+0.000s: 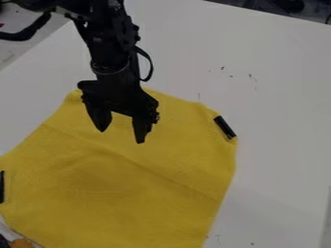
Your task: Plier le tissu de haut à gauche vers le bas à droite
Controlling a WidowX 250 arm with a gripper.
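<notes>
My gripper (121,137) hangs over the upper part of the yellow cloth (129,193), its two fingers spread apart with nothing between them. The cloth lies spread on the white table, with faint creases across it. Its top edge passes behind the gripper, and its top left corner shows just left of the gripper body. Whether the fingertips touch the cloth, I cannot tell.
A black strip (225,127) lies at the cloth's right corner and another (2,186) at its left edge. An orange-brown object (21,243) is at the bottom left. The white table (278,121) has small dark marks.
</notes>
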